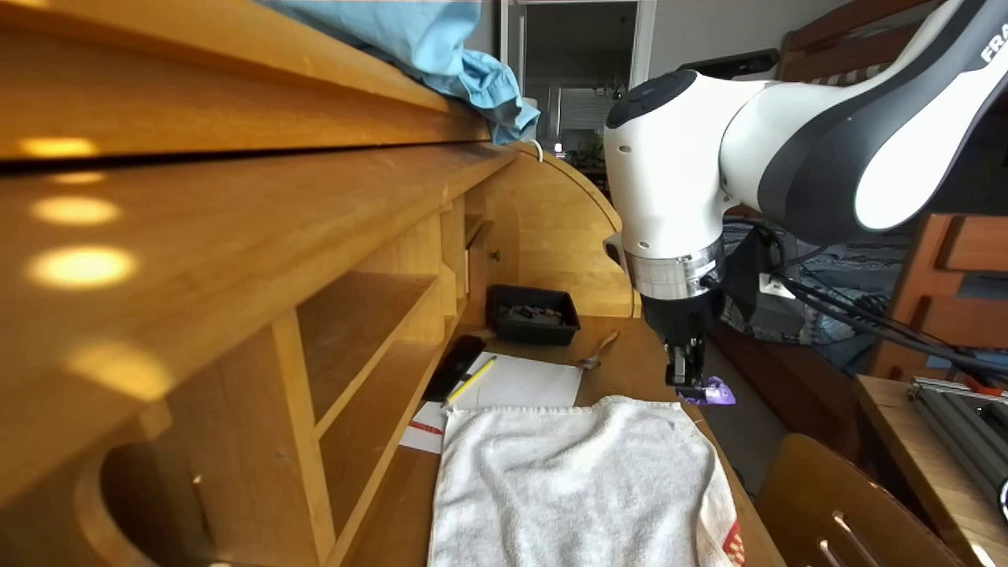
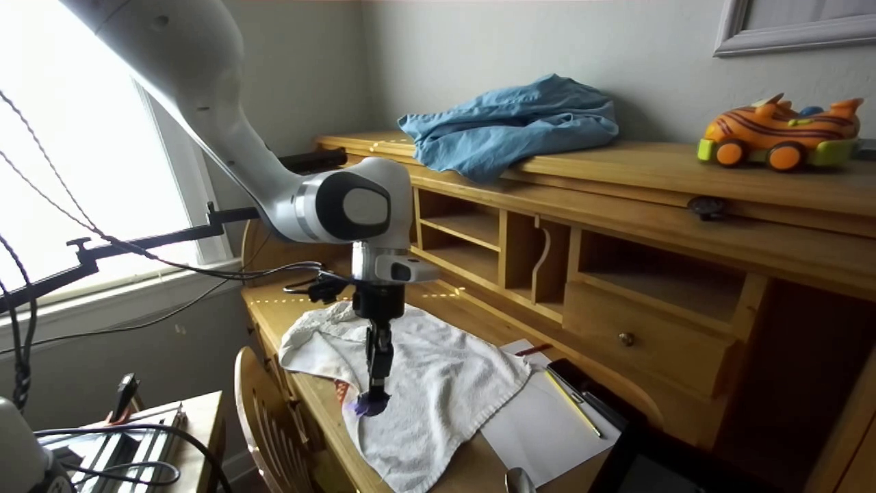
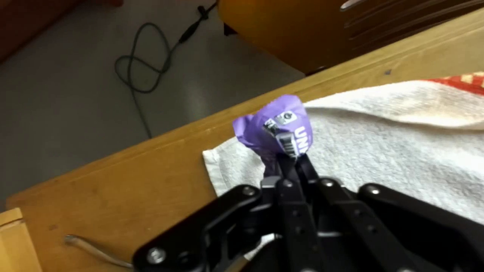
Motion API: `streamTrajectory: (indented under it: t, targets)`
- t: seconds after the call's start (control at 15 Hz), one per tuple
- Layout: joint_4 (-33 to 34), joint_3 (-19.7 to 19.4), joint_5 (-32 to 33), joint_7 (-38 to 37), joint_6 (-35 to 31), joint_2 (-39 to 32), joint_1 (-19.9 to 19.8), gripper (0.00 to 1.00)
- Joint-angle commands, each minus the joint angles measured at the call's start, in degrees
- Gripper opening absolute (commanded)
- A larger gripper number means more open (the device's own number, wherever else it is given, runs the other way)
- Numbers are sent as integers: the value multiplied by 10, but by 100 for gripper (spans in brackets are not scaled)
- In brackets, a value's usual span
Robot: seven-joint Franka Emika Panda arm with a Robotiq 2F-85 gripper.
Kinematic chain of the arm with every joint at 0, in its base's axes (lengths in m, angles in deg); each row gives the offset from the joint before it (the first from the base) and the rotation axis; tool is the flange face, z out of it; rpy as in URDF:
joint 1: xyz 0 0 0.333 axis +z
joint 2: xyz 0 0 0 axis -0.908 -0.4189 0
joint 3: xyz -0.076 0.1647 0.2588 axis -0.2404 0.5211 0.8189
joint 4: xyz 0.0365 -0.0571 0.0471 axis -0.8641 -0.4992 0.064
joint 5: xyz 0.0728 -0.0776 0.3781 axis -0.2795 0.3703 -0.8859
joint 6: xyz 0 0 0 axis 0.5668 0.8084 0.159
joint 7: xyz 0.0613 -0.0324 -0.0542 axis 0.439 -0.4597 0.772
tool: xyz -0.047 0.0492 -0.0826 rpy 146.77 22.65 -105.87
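Wrapper (image 3: 279, 126), purple and crumpled, is pinched in the closed gripper (image 3: 295, 166), near a corner of the white towel (image 1: 583, 480). In an exterior view, paper (image 1: 535, 382) is seen beyond it at left, a spoon (image 1: 589, 363) at right, and a black tray (image 1: 533, 333) farther off.

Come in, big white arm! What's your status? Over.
Gripper pinching purple wrapper. Wrapper crumpled, barcode showing in wrist view. White towel spread on desk close by; might snag if brushed.
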Motion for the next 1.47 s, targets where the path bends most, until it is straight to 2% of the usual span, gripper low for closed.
streamTrajectory:
  t: [0.0,0.07,0.33,0.4,0.47,1.07,1.4]
  targets:
    - [-29,-3,62,-41,10,41,-11,1]
    - [-9,6,35,-20,4,11,-15,6]
    - [-14,6,47,-27,6,23,-20,6]
    - [-14,6,47,-27,6,23,-20,1]
    - [-2,4,47,-35,14,11,-22,1]
    - [23,-40,113,-72,2,-34,-50,1]
    - [30,-56,155,-102,-26,-56,-57,1]
